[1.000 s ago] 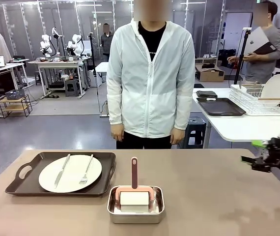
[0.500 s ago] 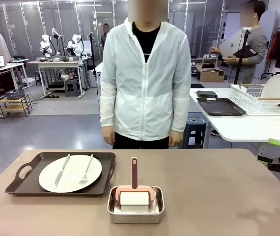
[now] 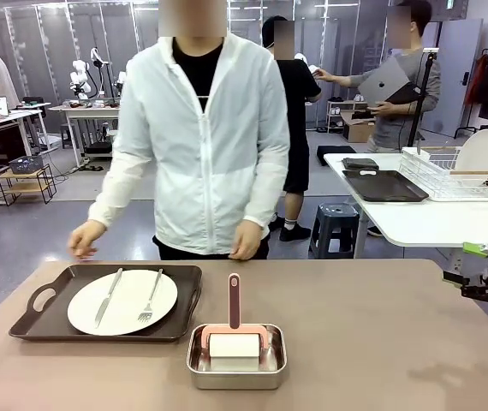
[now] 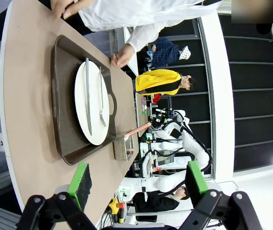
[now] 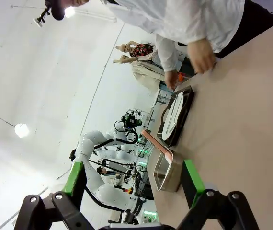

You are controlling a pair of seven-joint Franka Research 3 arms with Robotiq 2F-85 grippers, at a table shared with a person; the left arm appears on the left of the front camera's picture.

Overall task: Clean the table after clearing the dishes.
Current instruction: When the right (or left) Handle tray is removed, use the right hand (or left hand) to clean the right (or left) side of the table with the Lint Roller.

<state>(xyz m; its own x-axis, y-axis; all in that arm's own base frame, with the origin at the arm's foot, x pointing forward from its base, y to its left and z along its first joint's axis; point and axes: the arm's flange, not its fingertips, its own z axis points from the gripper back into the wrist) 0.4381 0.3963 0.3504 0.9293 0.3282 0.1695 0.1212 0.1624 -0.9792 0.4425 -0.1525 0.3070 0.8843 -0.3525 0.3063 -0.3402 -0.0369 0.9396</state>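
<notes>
On the brown table (image 3: 372, 342), a dark tray (image 3: 186, 282) at the left holds a white plate (image 3: 128, 301) with a knife (image 3: 108, 297) and a fork (image 3: 151, 297) lying on it. A person in a white jacket leans over the far edge, one hand (image 3: 81, 240) just beyond the tray. My right gripper (image 3: 486, 279) hovers at the table's right edge, well away from the dishes; its own view shows the right gripper (image 5: 134, 177) open and empty. My left gripper (image 4: 139, 179) is open too, looking along the table at the tray (image 4: 62, 139) and plate (image 4: 94, 120).
A steel pan (image 3: 236, 368) with a pink-handled roller (image 3: 234, 301) stands at the front middle, right of the tray. Behind on the right, a white side table (image 3: 432, 224) carries a dish rack (image 3: 458, 171) and a dark tray (image 3: 385, 186). Two other people stand beyond it.
The person has stepped to the picture's left and stretched a hand toward the tray. My right gripper has drawn back toward the right edge. The dishes and pan have not moved.
</notes>
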